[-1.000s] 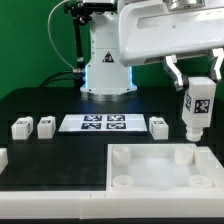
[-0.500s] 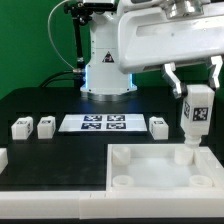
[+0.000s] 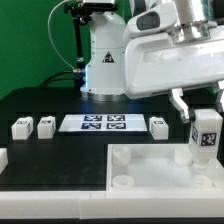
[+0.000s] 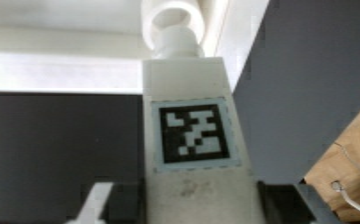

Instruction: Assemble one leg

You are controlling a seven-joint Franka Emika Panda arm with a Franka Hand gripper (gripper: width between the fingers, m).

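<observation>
Leg [image 3: 207, 138] upright at the right edge of the exterior frame, mid-height, marker tag [image 3: 207, 141] toward the camera; clamped near its top between the jaws of the gripper [image 3: 204, 108]; lower end at the near right corner socket of the white tray piece [image 3: 150, 151], contact impossible to tell; spare legs [image 3: 21, 127] and marker board [image 3: 103, 123] in a row across centre left.

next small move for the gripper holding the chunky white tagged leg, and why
Probably lower straight down: the gripper holds the chunky white tagged leg upright, its end by the round corner socket of the large flat white tray piece, seemingly unseated.
</observation>
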